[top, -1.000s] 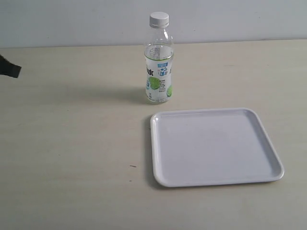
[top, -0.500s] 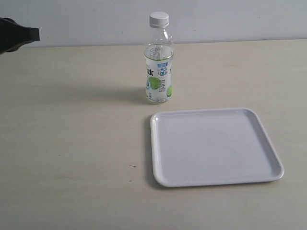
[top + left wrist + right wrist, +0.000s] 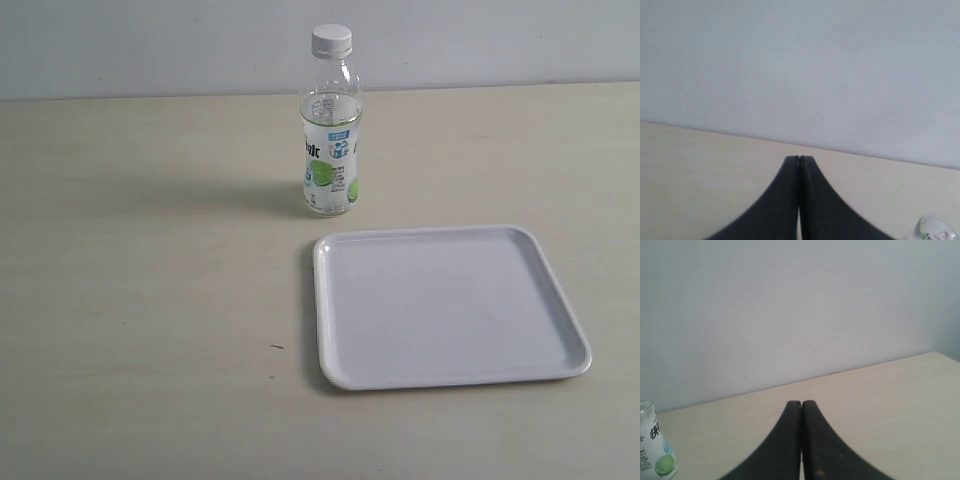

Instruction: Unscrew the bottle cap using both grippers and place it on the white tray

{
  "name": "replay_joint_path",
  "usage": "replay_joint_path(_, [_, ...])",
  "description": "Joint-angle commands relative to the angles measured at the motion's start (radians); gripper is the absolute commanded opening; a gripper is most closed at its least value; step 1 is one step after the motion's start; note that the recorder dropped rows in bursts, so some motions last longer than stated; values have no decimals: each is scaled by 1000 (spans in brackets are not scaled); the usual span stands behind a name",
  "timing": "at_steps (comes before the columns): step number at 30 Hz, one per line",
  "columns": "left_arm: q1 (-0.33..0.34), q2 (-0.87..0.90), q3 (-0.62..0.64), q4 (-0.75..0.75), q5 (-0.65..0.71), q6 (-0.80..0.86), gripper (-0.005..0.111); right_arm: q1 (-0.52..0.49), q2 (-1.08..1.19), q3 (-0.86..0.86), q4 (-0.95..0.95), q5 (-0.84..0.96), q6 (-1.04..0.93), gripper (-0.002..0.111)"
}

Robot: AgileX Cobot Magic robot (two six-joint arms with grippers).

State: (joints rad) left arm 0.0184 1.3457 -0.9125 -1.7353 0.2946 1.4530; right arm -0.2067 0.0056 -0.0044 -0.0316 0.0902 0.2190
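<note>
Exterior view: bottle (image 3: 330, 140) stands upright on the counter (image 3: 150, 300), toward 12 o'clock from frame centre. Bottle cap (image 3: 331, 40) is seated on the neck and not yet loosened. White tray (image 3: 450, 305) lies bare at about 4 o'clock from the bottle's base, near it but apart.

Neither arm shows in the exterior view. On the wrist cameras, left tool (image 3: 799, 159) has its fingers pressed together and holds nothing. Right tool (image 3: 801, 403) is the same, closed and empty. Each wrist view catches only an edge of the bottle, so I judge both tools are well clear of it.

Step in hand: approach, before any grasp.

Next move, as I judge it: spread both tools. One takes the bottle body at the label to brace it; the other comes down over the cap's ribbed side. Risk: tipping the bottle if the brace lands high or off-centre.
</note>
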Motion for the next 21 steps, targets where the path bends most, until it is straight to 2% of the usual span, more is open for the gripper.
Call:
replay_joint_path(1, [2,-57,-6,-9,-18,19,0,-3,-6,4,-1,-4,0,0])
replay_joint_path(3, [2,-77,-5,-9,-36,-25,0,-3,-6,4,-1,-4,0,0])
replay_joint_path(7, [2,-120,2,-9,-177,-216,0,-3,-6,4,-1,-4,0,0])
replay_joint_path(9, [2,-139,4,-9,-188,-220,0,-3,-6,4,-1,-4,0,0])
replay_joint_path(11, [12,-148,-1,-9,-134,-159,0,-3,-6,4,-1,-4,0,0])
replay_joint_path(13, [29,-150,-13,-9,13,-42,0,-3,-6,4,-1,-4,0,0])
replay_joint_path(16, [59,-143,-20,-9,357,132,0,-3,-6,4,-1,-4,0,0])
replay_joint_path(18, [74,-130,-20,-9,535,219,0,-3,-6,4,-1,-4,0,0])
replay_joint_path(21, [78,-98,-20,-9,670,254,0,-3,-6,4,-1,-4,0,0])
